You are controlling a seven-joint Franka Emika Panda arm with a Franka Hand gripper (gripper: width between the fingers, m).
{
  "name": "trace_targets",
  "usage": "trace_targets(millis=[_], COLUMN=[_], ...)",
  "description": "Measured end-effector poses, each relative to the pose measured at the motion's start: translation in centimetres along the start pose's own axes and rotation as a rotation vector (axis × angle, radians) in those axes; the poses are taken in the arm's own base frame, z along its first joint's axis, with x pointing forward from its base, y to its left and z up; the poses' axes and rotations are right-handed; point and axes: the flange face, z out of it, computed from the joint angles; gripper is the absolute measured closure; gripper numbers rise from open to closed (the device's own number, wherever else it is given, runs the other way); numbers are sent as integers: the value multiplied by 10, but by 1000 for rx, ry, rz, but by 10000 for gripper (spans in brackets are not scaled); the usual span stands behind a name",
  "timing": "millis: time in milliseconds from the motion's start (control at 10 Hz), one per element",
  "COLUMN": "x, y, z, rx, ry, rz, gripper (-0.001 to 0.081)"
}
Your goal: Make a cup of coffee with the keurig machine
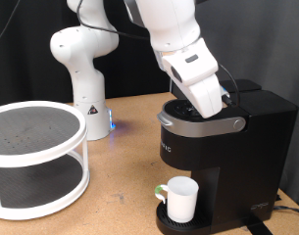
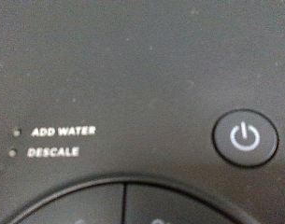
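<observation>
The black keurig machine (image 1: 223, 147) stands at the exterior view's right with its silver-grey lid handle (image 1: 193, 124) down. The white cup (image 1: 180, 199) stands on the round drip base under the spout. My hand is pressed down on top of the machine, and my gripper's fingers are hidden behind the hand. The wrist view shows only the machine's top panel from very close: the round power button (image 2: 244, 137), the "ADD WATER" label (image 2: 63, 132) and the "DESCALE" label (image 2: 53, 151), and the edges of larger buttons below. No fingers show there.
A white two-tier round rack (image 1: 36, 157) stands at the exterior view's left. The robot's white base (image 1: 85, 73) stands behind on the wooden table (image 1: 120, 166), with a blue light beside it.
</observation>
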Motion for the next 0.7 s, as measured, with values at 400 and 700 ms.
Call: trace_targets(millis=[400,700], x=[1,0], y=[8,11], z=[-3,-4], rx=[35,40], ry=[-30,-37], rz=[51,72], gripper=[806,806])
